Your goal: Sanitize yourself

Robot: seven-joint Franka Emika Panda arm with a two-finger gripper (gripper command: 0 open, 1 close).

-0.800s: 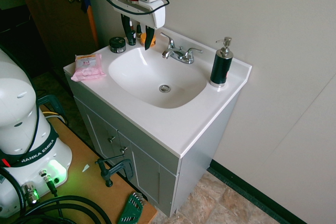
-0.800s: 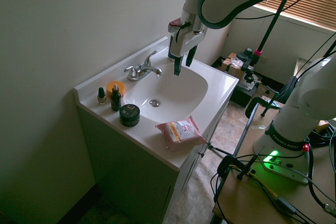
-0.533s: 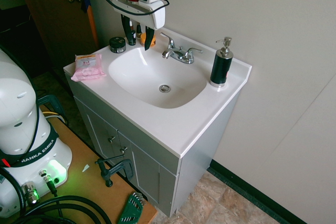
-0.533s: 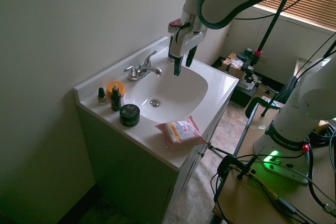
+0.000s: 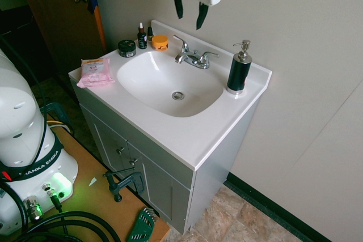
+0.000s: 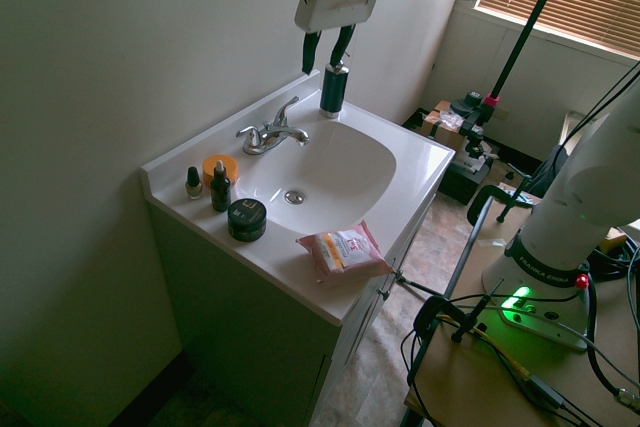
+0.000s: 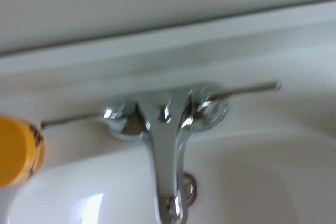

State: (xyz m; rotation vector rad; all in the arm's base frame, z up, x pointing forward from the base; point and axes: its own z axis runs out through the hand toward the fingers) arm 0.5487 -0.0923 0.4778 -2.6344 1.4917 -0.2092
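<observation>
The robot arm (image 6: 345, 2) is hanging over the far side of the sink (image 5: 142, 92), its gripper (image 5: 190, 16) spreading its fingers around nothing, maybe starting to clean itself and needing to go right to the soap bottle (image 5: 239, 72).

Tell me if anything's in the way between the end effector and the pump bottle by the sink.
Nothing visible stands between the end effector and the pump bottle. The faucet sits lower, beneath the raised fingers, so it would probably matter only on a low approach.
</observation>
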